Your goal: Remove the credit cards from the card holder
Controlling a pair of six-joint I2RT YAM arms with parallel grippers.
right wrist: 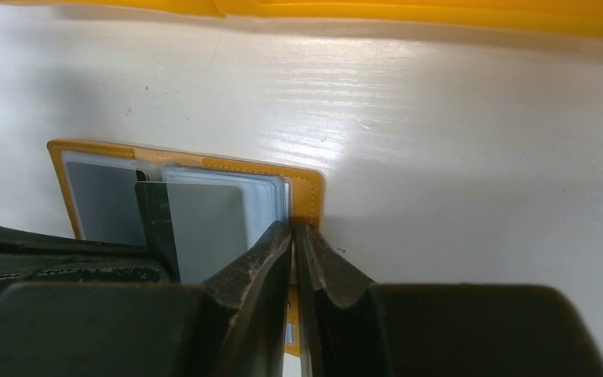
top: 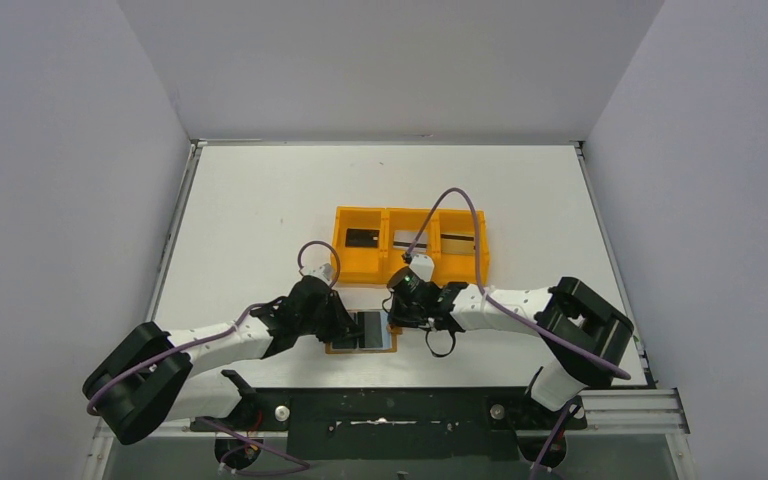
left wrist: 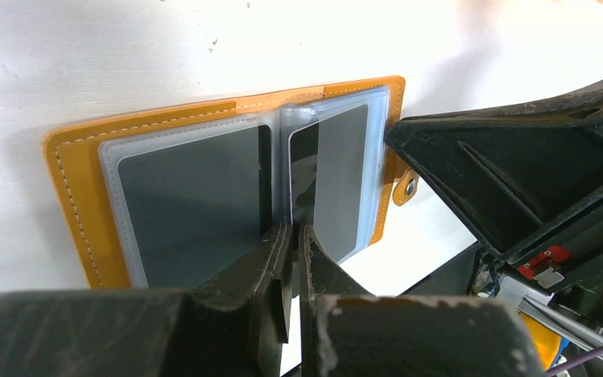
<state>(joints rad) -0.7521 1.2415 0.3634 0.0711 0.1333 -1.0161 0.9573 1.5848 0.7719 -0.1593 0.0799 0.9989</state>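
**A:** Where is the card holder?

**B:** The card holder point(top: 372, 332) lies open and flat on the table point(top: 260, 220); seen from above it is at 6 o'clock of the tray point(top: 410, 211), near it but apart, with one of my grippers at its middle and the other at its 3 o'clock end; its clear sleeves face up.

**A:** What is in it?

**B:** A grey card point(left wrist: 192, 208) fills the sleeve at 9 o'clock in my left wrist view; a dark card point(left wrist: 301, 177) stands tilted at the fold, poking out of its sleeve toward 9 o'clock.

**A:** And your left gripper?

**B:** My left gripper point(left wrist: 294, 239) is clenched on the near edge of that dark card; the fingers almost meet.

**A:** The right one?

**B:** My right gripper point(right wrist: 293, 236) sits at 3 o'clock of the holder; it is almost shut at the orange edge beside the snap tab point(left wrist: 406, 187).

**A:** The tray?

**B:** It has three compartments; a loose card point(top: 362, 238) lies in the one at its 9 o'clock end; the other two hold a card each.
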